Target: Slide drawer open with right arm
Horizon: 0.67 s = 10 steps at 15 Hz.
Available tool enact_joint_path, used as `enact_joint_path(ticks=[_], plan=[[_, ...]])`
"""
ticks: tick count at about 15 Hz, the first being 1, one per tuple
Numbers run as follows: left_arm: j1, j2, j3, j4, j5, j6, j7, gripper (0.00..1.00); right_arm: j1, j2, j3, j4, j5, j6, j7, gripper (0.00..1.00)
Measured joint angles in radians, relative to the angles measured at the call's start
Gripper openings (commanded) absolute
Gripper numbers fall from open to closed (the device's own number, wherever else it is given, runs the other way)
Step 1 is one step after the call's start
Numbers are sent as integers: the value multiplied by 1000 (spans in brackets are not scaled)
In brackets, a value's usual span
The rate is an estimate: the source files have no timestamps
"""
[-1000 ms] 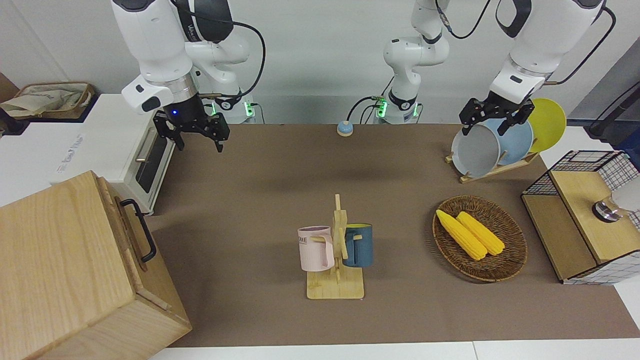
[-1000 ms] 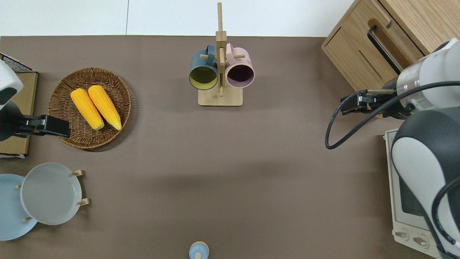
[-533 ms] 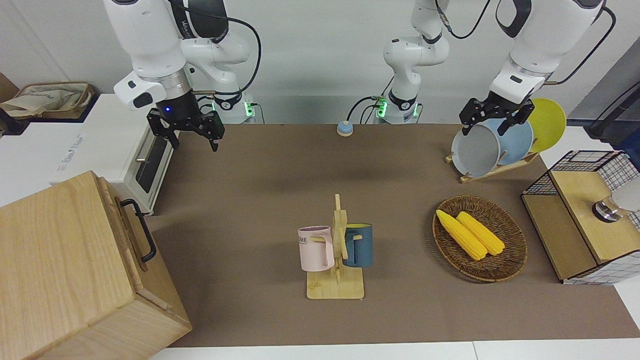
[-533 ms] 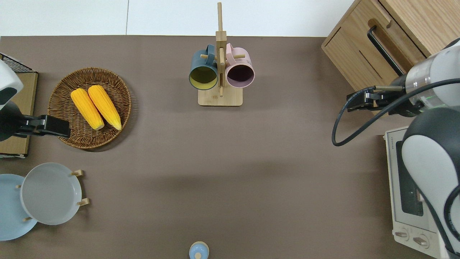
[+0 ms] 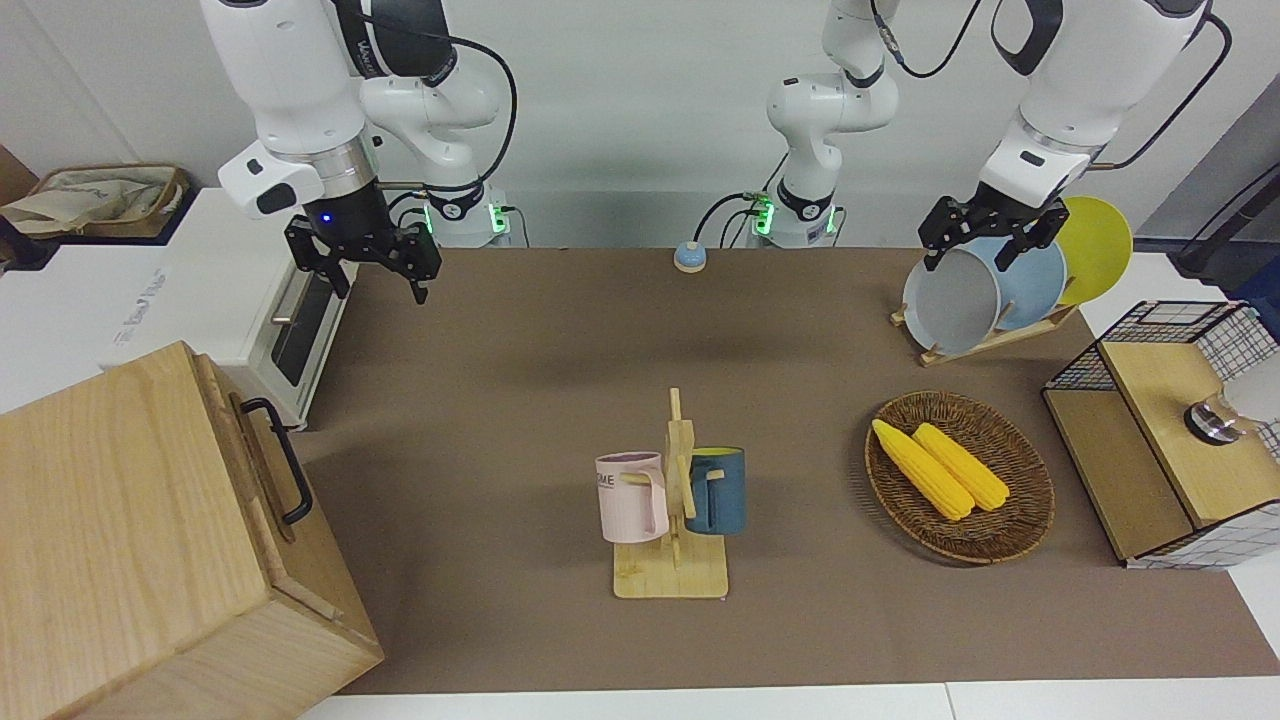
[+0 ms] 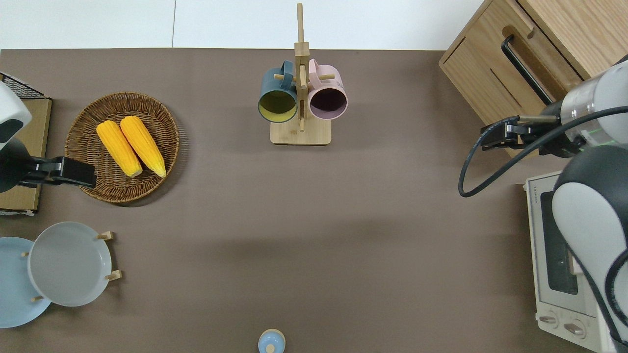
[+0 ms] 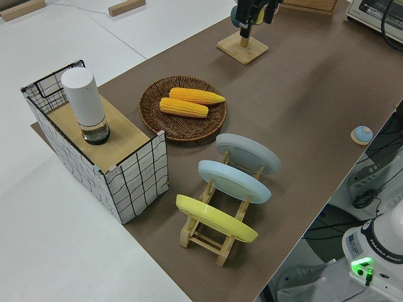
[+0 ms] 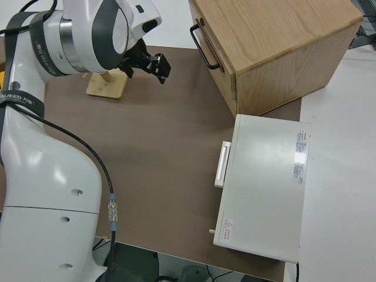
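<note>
The drawer (image 5: 262, 470) is the wide pale-wood front panel of the big cabinet (image 5: 130, 540) at the right arm's end of the table. Its black loop handle (image 5: 278, 460) faces the table's middle, and the panel sits close against the cabinet. The handle also shows in the overhead view (image 6: 523, 69) and the right side view (image 8: 203, 46). My right gripper (image 5: 372, 285), blue light on its wrist, is open and empty. In the overhead view (image 6: 491, 138) it hangs over the table next to the cabinet's corner nearest the robots, apart from the handle. The left arm is parked, its gripper (image 5: 985, 250) open.
A white toaster oven (image 5: 262, 312) stands beside the cabinet, nearer to the robots. A mug rack (image 5: 672, 505) with two mugs stands mid-table. A basket of corn (image 5: 958, 478), a plate rack (image 5: 990, 295) and a wire-mesh box (image 5: 1165, 440) are toward the left arm's end.
My right gripper has moved toward the right arm's end of the table, closer to the cabinet and oven. The drawer and the left arm have not moved.
</note>
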Motion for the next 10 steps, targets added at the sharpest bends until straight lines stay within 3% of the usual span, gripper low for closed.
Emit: enact_joint_path(ticks=[6, 10], plan=[[0, 0, 0, 0, 0, 0, 0, 993, 12, 4, 12, 0, -197, -4, -72, 983], [0, 0, 0, 0, 0, 0, 0, 993, 73, 25, 14, -1, -364, -5, -114, 983]])
